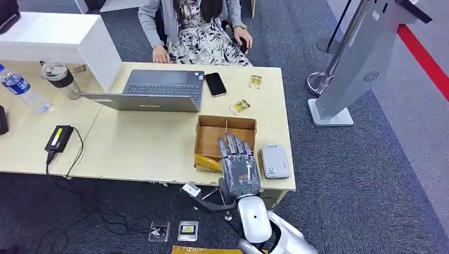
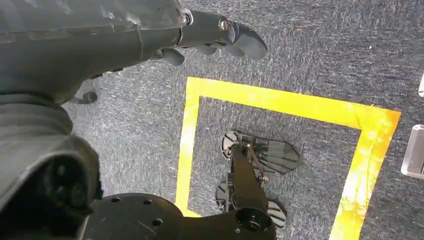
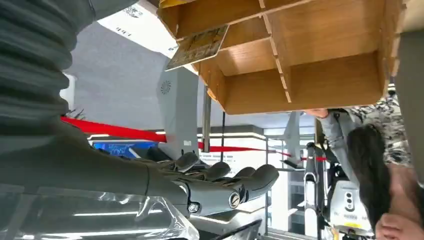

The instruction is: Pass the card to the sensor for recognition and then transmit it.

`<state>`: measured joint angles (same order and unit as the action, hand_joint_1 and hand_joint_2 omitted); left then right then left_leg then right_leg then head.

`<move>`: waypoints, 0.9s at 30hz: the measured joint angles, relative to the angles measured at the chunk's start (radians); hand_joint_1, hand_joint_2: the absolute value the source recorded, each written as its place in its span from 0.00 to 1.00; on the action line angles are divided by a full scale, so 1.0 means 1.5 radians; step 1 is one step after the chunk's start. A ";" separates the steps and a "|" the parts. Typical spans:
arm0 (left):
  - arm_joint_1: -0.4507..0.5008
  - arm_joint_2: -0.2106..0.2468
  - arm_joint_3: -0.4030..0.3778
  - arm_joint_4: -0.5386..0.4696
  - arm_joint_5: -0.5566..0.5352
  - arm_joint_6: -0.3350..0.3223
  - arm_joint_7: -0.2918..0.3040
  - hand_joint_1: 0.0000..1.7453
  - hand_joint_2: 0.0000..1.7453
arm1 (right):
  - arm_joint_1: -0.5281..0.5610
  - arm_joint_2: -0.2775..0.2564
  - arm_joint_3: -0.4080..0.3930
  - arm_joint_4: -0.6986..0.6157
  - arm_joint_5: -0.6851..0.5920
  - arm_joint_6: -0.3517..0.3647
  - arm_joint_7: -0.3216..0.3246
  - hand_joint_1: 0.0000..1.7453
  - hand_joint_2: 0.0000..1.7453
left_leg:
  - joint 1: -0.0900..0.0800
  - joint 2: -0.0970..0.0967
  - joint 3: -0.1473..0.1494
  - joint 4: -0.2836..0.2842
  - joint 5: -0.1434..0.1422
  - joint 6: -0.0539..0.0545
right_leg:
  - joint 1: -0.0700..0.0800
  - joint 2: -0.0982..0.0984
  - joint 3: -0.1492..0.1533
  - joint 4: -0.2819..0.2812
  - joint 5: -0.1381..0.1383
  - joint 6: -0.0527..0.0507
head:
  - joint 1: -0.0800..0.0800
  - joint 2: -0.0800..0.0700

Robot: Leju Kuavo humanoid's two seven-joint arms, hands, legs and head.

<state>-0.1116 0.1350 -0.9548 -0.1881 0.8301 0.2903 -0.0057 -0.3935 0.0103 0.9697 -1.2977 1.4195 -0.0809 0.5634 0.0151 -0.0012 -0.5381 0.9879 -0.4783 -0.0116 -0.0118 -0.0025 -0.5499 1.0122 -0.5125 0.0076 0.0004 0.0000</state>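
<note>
My right hand [image 1: 239,168] hovers over the cardboard box [image 1: 225,138] near the bench [image 1: 148,148] edge, fingers [image 1: 233,146] spread and holding nothing, just beside the sensor [image 1: 275,161]; my left hand [image 2: 220,35], empty, hangs above carpet.

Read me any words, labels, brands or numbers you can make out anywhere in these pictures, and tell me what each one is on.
None can be read.
Card reader: small mark, too small.
Water bottle: blue label, blurred.
Cards on the desk: yellow print, too small.
Card in the cardboard box: print blurred.
White panel: dark lettering, upside down and blurred.
Laptop: sticker, illegible.
</note>
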 joint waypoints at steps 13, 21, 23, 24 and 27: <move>0.000 0.000 0.000 0.000 -0.008 -0.001 0.002 0.00 0.00 | -0.020 0.001 0.004 0.047 -0.007 -0.002 0.013 0.00 1.00 | 0.000 0.000 0.000 0.000 0.000 0.000 | 0.000 0.000 0.000 0.000 0.000 0.000 | 0.000 0.000; 0.000 0.000 -0.001 0.000 -0.014 -0.005 0.002 0.00 0.00 | -0.031 -0.002 0.003 0.067 -0.021 -0.002 0.021 0.00 1.00 | 0.000 0.000 0.000 0.000 0.000 0.000 | 0.000 0.000 0.000 0.000 0.000 0.000 | 0.000 0.000; 0.000 0.000 -0.001 0.000 -0.015 -0.006 0.002 0.00 0.00 | -0.032 -0.004 0.002 0.071 -0.030 -0.004 0.022 0.00 1.00 | 0.000 0.000 0.000 0.000 0.000 0.000 | 0.000 0.000 0.000 0.000 0.000 0.000 | 0.000 0.000; 0.000 0.000 -0.001 0.000 -0.015 -0.006 0.003 0.00 0.00 | -0.032 -0.004 0.002 0.072 -0.035 -0.006 0.023 0.00 1.00 | 0.000 0.000 0.000 0.000 0.000 0.000 | 0.000 0.000 0.000 0.000 0.000 0.000 | 0.000 0.000; 0.000 0.000 -0.001 0.000 -0.015 -0.006 0.004 0.00 0.00 | -0.032 -0.008 -0.004 0.074 -0.044 -0.008 0.025 0.00 1.00 | 0.000 0.000 0.000 0.000 0.000 0.000 | 0.000 0.000 0.000 0.000 0.000 0.000 | 0.000 0.000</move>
<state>-0.1116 0.1350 -0.9560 -0.1881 0.8072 0.2815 0.0004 -0.4419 -0.0011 0.9632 -1.1860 1.3527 -0.0927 0.6008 0.0150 -0.0012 -0.5379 0.9880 -0.4783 -0.0116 -0.0118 -0.0023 -0.5502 1.0121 -0.5125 0.0076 0.0008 0.0000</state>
